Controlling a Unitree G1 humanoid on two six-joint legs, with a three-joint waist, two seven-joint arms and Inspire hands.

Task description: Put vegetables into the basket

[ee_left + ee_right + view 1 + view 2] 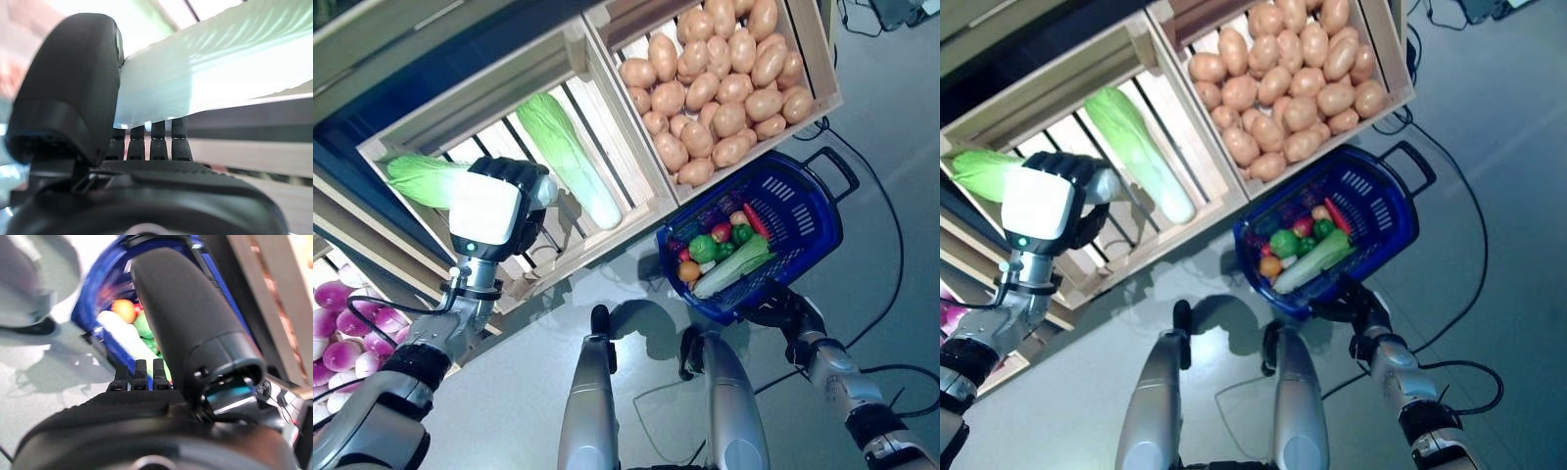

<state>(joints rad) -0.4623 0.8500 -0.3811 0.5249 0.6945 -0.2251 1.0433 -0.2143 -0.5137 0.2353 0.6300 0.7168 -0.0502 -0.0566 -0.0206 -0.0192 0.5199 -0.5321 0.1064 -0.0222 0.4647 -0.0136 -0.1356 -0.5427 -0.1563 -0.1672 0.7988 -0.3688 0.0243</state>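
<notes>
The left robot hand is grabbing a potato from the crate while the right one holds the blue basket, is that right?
Not a potato: the left robot hand is closed on a napa cabbage in the slatted crate, as the left eye view shows. The right robot hand does not hold the blue basket.

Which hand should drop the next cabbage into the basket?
Right. The left hand is already closed around a napa cabbage in the slatted crate, while the right hand is open by the blue basket's near rim.
</notes>
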